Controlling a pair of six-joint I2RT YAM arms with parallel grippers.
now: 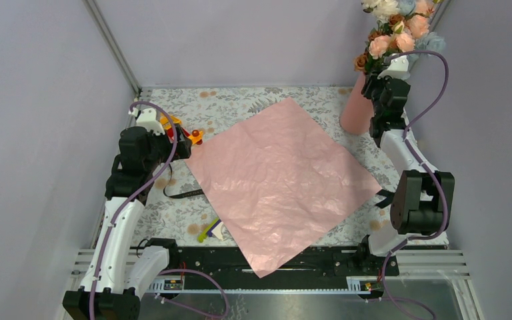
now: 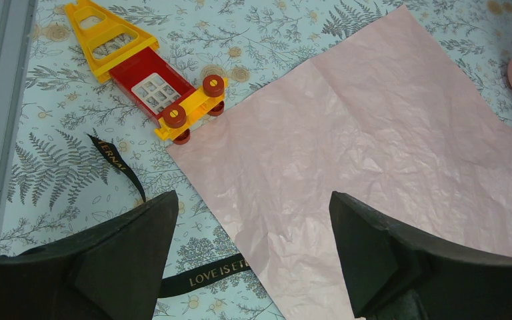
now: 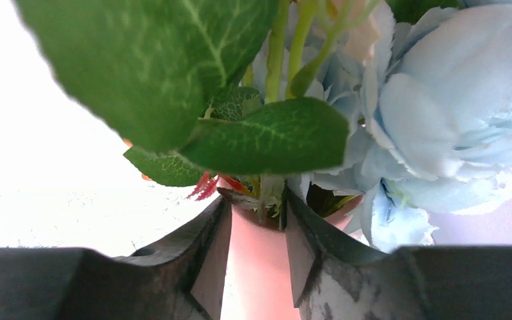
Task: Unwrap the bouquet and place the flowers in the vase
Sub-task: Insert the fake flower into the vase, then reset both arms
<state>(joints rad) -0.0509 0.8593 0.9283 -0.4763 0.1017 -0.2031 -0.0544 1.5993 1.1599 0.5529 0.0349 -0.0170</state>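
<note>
The bouquet is undone. Its pink paper (image 1: 283, 177) (image 2: 373, 147) lies flat and crinkled across the table. The flowers (image 1: 397, 33), peach, cream, blue and rust, stand in the salmon vase (image 1: 355, 107) at the far right corner. My right gripper (image 1: 381, 75) (image 3: 257, 203) is at the vase mouth, open, its fingers a little apart on either side of the green stems (image 3: 270, 197). Leaves and a pale blue bloom (image 3: 440, 100) fill that view above the vase (image 3: 260, 267). My left gripper (image 1: 177, 143) (image 2: 253, 207) hangs open over the paper's left edge, holding nothing.
A black ribbon (image 1: 183, 194) (image 2: 213, 272) with gold lettering lies beside the paper's left edge. A red and yellow toy (image 1: 180, 130) (image 2: 153, 90) sits at the far left. A small yellow-green object (image 1: 210, 230) lies near the front edge. Walls close in on three sides.
</note>
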